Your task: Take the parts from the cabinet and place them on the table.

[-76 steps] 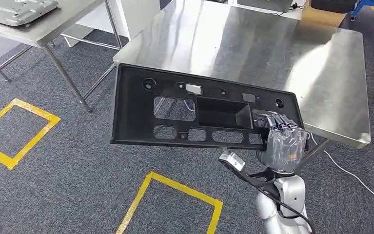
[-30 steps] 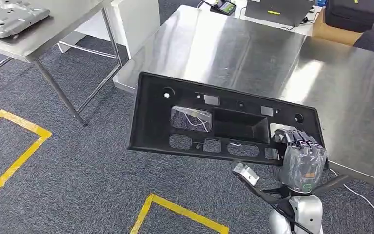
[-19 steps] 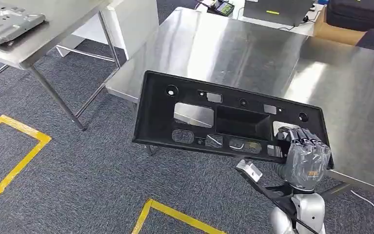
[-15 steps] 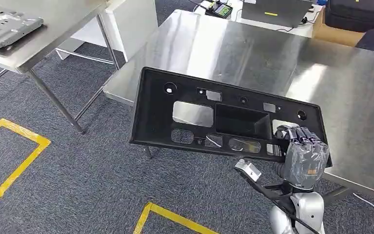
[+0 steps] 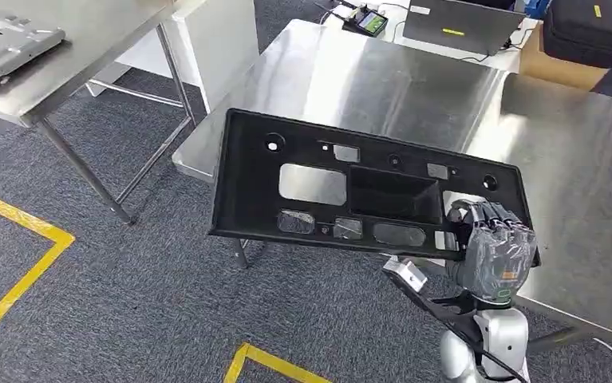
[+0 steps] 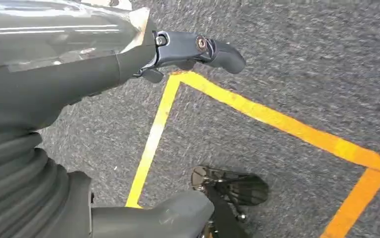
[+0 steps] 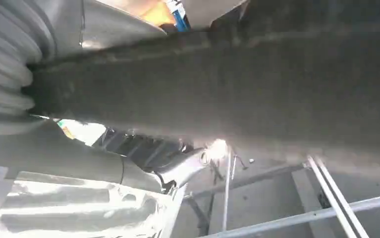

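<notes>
Head view: the black panel (image 5: 342,187) (long, full of cutouts) is gripped at its right end by the right hand (image 5: 490,247) and held tilted over the near edge of the steel table (image 5: 446,88), left end hanging past the table over grey carpet (image 5: 127,303). Left hand (image 6: 128,54) is seen over yellow floor tape (image 6: 277,124), nothing grasped, fingers apart. A laptop (image 5: 462,24) is seen at the table's far side.

The head camera looked steeply down on the steel table (image 5: 414,88), while the right wrist camera sat close beneath the black panel (image 7: 237,84).
</notes>
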You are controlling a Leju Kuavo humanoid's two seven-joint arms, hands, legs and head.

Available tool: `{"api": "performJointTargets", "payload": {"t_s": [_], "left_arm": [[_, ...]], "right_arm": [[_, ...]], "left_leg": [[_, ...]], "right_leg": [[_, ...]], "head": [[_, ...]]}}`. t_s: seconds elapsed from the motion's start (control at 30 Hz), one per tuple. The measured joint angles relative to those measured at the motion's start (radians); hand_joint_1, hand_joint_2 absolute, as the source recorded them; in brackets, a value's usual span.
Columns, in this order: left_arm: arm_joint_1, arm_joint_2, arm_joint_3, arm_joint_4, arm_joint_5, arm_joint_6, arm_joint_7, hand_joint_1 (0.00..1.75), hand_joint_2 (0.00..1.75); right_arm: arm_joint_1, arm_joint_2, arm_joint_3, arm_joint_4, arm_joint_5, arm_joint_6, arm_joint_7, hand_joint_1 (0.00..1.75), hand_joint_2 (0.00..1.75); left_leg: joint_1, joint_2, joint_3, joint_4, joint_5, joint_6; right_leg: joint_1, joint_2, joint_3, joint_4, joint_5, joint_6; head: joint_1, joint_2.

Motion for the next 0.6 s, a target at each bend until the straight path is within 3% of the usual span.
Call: {"api": "performJointTargets", "payload": {"t_s": [0.03, 0.07, 0.13, 0.3, 0.33, 0.37, 0.4, 0.43, 0.5, 0.53, 0.57, 0.6], "left_arm": [[0.0, 0.0, 0.0, 0.0, 0.001, 0.0, 0.0, 0.0, 1.75], [0.003, 0.0, 0.001, 0.0, 0.001, 0.0, 0.0, 0.0, 1.75], [0.004, 0.0, 0.001, 0.0, 0.001, 0.0, 0.0, 0.0, 1.75], [0.004, 0.0, 0.002, 0.0, 0.001, 0.0, 0.0, 0.0, 1.75], [0.005, 0.0, 0.002, 0.0, 0.003, 0.0, 0.0, 0.0, 1.75], [0.004, 0.0, 0.003, 0.001, 0.003, 0.0, 0.0, 0.0, 1.75], [0.001, -0.001, 0.007, -0.001, 0.005, 0.003, 0.001, 0.0, 1.75], [-0.001, -0.003, 0.008, -0.001, 0.005, 0.003, 0.0, 0.0, 1.75], [-0.001, -0.003, 0.008, -0.001, 0.006, 0.003, 0.001, 0.0, 1.75], [0.0, -0.003, 0.008, 0.0, 0.007, 0.003, 0.001, 0.0, 1.75], [0.003, -0.003, 0.008, 0.0, 0.007, 0.003, 0.002, 0.0, 1.75], [0.005, -0.005, 0.008, 0.0, 0.007, 0.003, 0.003, 0.0, 1.75]], "right_arm": [[-0.001, -0.001, 0.0, 0.004, -0.002, 0.001, -0.001, 1.71, 1.75], [-0.002, -0.002, 0.0, 0.008, -0.004, 0.002, -0.002, 1.71, 1.75], [-0.005, -0.002, 0.0, 0.013, -0.005, 0.002, -0.003, 1.71, 1.75], [-0.005, -0.003, 0.0, 0.013, -0.005, 0.001, -0.003, 1.71, 1.75], [-0.01, -0.005, 0.0, 0.017, -0.007, 0.002, -0.004, 1.71, 1.75], [-0.014, -0.005, 0.0, 0.02, -0.008, 0.002, -0.005, 1.71, 1.75], [-0.04, -0.005, 0.001, 0.029, -0.013, 0.003, -0.005, 1.71, 1.75], [-0.048, -0.005, 0.001, 0.031, -0.011, 0.004, -0.005, 1.71, 1.75], [-0.056, 0.001, 0.001, 0.038, -0.011, 0.005, -0.005, 1.71, 1.75], [-0.059, 0.003, 0.002, 0.04, -0.011, 0.006, -0.005, 1.71, 1.75], [-0.061, 0.006, 0.002, 0.045, -0.011, 0.006, -0.005, 1.71, 1.75], [-0.063, 0.006, 0.002, 0.048, -0.01, 0.006, -0.005, 1.71, 1.75]], "left_leg": [[0.0, -0.002, 0.008, 0.0, -0.008, -0.001], [0.0, -0.004, 0.019, 0.0, -0.016, -0.002], [0.001, -0.006, 0.04, 0.0, -0.031, -0.006], [0.001, -0.006, 0.043, 0.001, -0.033, -0.007], [0.0, -0.009, 0.056, 0.0, -0.049, -0.015], [-0.006, -0.01, 0.056, 0.004, -0.057, -0.02], [0.005, -0.008, 0.071, 0.004, -0.084, -0.047], [0.007, -0.002, 0.05, 0.066, -0.105, -0.054], [0.008, -0.002, -0.052, 0.235, -0.167, -0.059], [0.008, -0.002, -0.102, 0.304, -0.181, -0.061], [0.009, -0.001, -0.138, 0.337, -0.175, -0.061], [0.009, -0.001, -0.152, 0.321, -0.14, -0.058]], "right_leg": [[-0.001, 0.0, -0.027, 0.019, 0.011, 0.007], [-0.003, 0.0, -0.028, -0.008, 0.04, 0.018], [-0.007, -0.001, 0.009, -0.123, 0.112, 0.037], [-0.007, -0.001, 0.015, -0.14, 0.121, 0.039], [-0.013, -0.006, 0.057, -0.26, 0.18, 0.047], [-0.011, -0.008, 0.064, -0.269, 0.183, 0.041], [-0.01, 0.0, 0.085, -0.28, 0.167, -0.005], [-0.011, 0.0, 0.1, -0.281, 0.156, -0.019], [-0.008, -0.001, 0.115, -0.281, 0.144, -0.035], [-0.007, -0.001, 0.121, -0.281, 0.137, -0.036], [-0.006, 0.0, 0.128, -0.281, 0.131, -0.037], [-0.005, 0.001, 0.139, -0.281, 0.123, -0.036]], "head": [[0.0, 0.0], [0.0, 0.0], [0.001, 0.0], [0.001, 0.0], [0.001, 0.0], [0.004, 0.0], [-0.002, 0.0], [-0.008, 0.0], [-0.006, 0.0], [-0.007, 0.0], [-0.008, 0.0], [-0.007, 0.0]]}}
